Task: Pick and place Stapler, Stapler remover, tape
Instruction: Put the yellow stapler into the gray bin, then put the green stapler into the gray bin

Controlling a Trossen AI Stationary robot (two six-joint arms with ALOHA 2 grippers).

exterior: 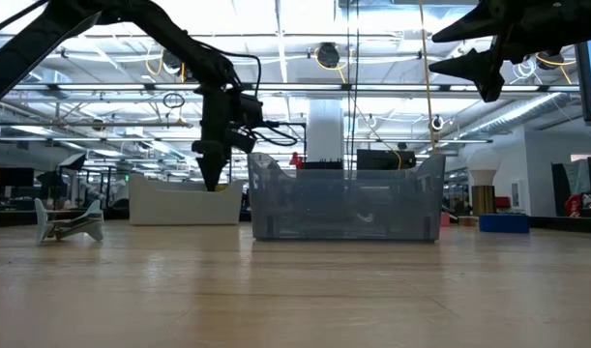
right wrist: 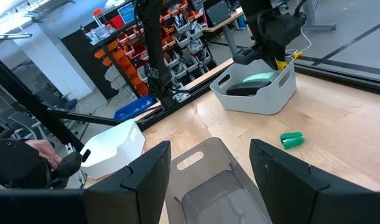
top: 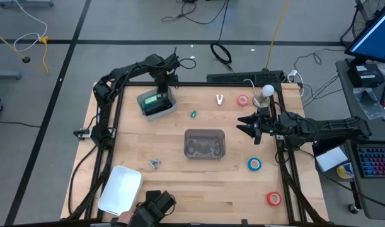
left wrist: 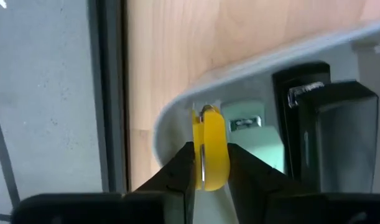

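The mint-green stapler [top: 155, 99] lies inside a pale grey bin [top: 169, 108] at the far left, next to a dark block; it also shows in the left wrist view [left wrist: 264, 146] and the right wrist view [right wrist: 258, 79]. My left gripper [top: 162, 85] hangs over that bin's far rim, shut on a small yellow object [left wrist: 209, 149]. Tape rolls lie flat on the table: red [top: 243, 100], blue [top: 254, 164], red [top: 274, 198]. My right gripper [top: 250, 129] is open, raised above the table right of the clear bin, touching nothing. My left gripper pinches the small yellow object [left wrist: 213, 163] between its two fingers [left wrist: 177, 171], coming from above and pointing down. The object is seen edge-on, narrow and upright, lifted clear just above the grey bin's rim [left wrist: 177, 106]. It also shows below the fingers in the right wrist view [right wrist: 280, 62].
A clear grey bin [top: 205, 143] stands mid-table. A white bin [top: 120, 189] sits at the near left. A small white V-shaped piece [top: 220, 99], a green bit [top: 193, 114] and a small pale piece [top: 154, 164] lie loose. A person's hand [right wrist: 40, 152] is at the near edge.
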